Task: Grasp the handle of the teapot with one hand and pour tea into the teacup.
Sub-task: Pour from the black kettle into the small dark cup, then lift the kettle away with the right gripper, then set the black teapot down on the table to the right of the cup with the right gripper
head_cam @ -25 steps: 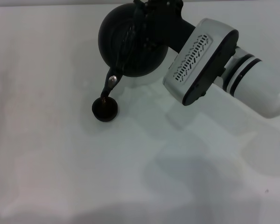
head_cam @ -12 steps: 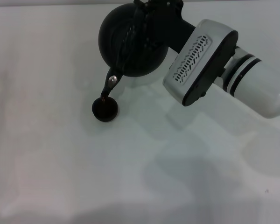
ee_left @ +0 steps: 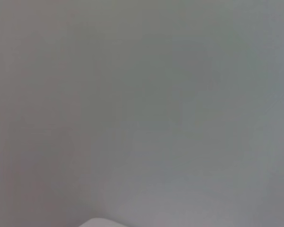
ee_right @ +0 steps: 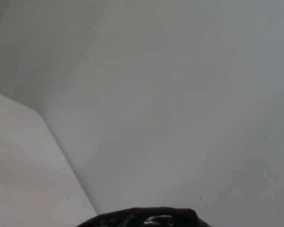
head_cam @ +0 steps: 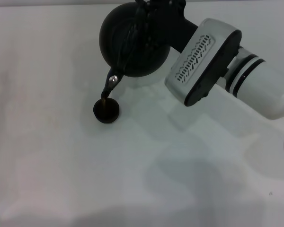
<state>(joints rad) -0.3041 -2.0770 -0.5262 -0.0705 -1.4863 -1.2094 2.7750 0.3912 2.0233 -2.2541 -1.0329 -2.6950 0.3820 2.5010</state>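
While the teapot hangs tilted from the right gripper, its spout dips below and left of the claw, right over the teacup on the white table. The claw is pinching the ribbed handle. No left gripper is in sight.

My head camera looks down on the white table from above. My left wrist camera faces blank pale surface. My right wrist camera sits close over the teapot, also in the head view.
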